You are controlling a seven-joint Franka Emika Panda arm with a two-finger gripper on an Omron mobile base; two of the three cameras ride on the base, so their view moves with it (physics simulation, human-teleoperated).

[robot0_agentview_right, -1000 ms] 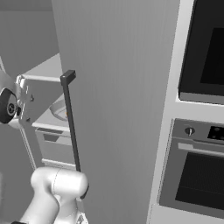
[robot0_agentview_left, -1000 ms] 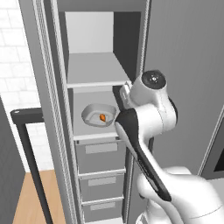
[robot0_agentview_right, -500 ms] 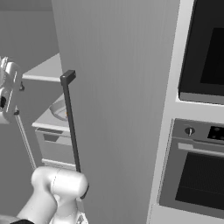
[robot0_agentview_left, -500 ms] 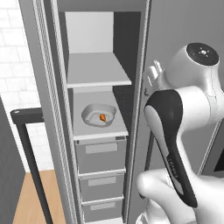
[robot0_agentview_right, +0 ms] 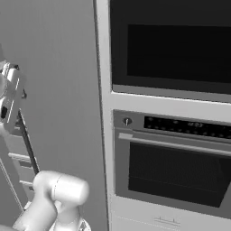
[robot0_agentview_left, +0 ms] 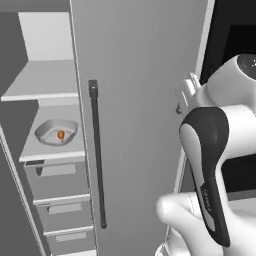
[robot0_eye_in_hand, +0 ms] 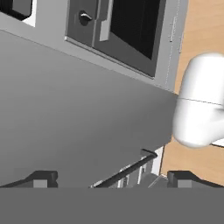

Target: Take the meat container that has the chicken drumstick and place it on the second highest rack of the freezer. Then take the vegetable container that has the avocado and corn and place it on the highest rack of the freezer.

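1. We see the claw (robot0_eye_in_hand: 109, 178) spread wide and holding nothing, its two dark fingertips (robot0_eye_in_hand: 41, 178) standing well apart in the hand view, with the grey freezer door (robot0_eye_in_hand: 78, 109) close ahead of them.
2. Our arm's hand (robot0_agentview_left: 187, 95) sits against the door's outer face in the left base view, to the right of the long dark handle (robot0_agentview_left: 97, 155).
3. The meat container (robot0_agentview_left: 55, 131), a shallow pale grey tray, lies inside the freezer (robot0_agentview_left: 45, 140), left of the handle and well apart from the claw, with the door edge between them.
4. The chicken drumstick (robot0_agentview_left: 61, 134), a small orange-brown piece far smaller than its tray, rests in that container.
5. The tray sits on the second highest rack (robot0_agentview_left: 37, 150), the flat pale shelf directly above the grey drawers (robot0_agentview_left: 57, 180).
6. The highest rack (robot0_agentview_left: 42, 82), left of the handle's top end, carries nothing that we can see.
7. To the right of the freezer, the right base view shows the oven (robot0_agentview_right: 173, 167) with a dark window and a knob (robot0_agentview_right: 127, 121).
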